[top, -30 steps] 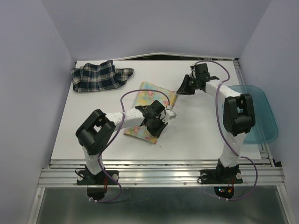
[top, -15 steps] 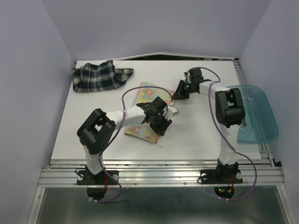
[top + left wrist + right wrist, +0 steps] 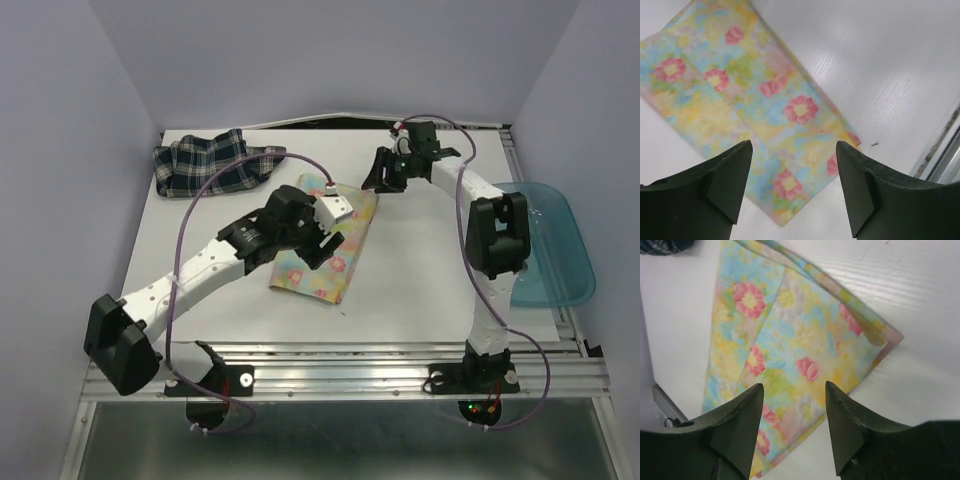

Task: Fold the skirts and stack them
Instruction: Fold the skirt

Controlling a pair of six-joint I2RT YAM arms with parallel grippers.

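The pastel floral skirt [image 3: 330, 262] lies folded flat in a long strip at mid-table. My left gripper [image 3: 316, 246] hovers open above its near half, and in the left wrist view the floral skirt [image 3: 765, 100] shows between the spread fingers of that gripper [image 3: 794, 152], which touch nothing. My right gripper [image 3: 379, 178] hangs open just past the skirt's far right corner. Its wrist view looks down on the floral skirt [image 3: 790, 340] below that open gripper [image 3: 794, 392]. The dark plaid skirt [image 3: 215, 162] lies crumpled at the far left corner.
A translucent teal bin [image 3: 548, 245] sits off the table's right edge beside the right arm. The left arm stretches diagonally from its base across the near left of the table. Purple walls close in both sides and the back.
Both grippers have opened and let go of the floral skirt, which now lies flat. The left arm has stretched out and lifted. The right gripper has stayed nearly in place at the far side.
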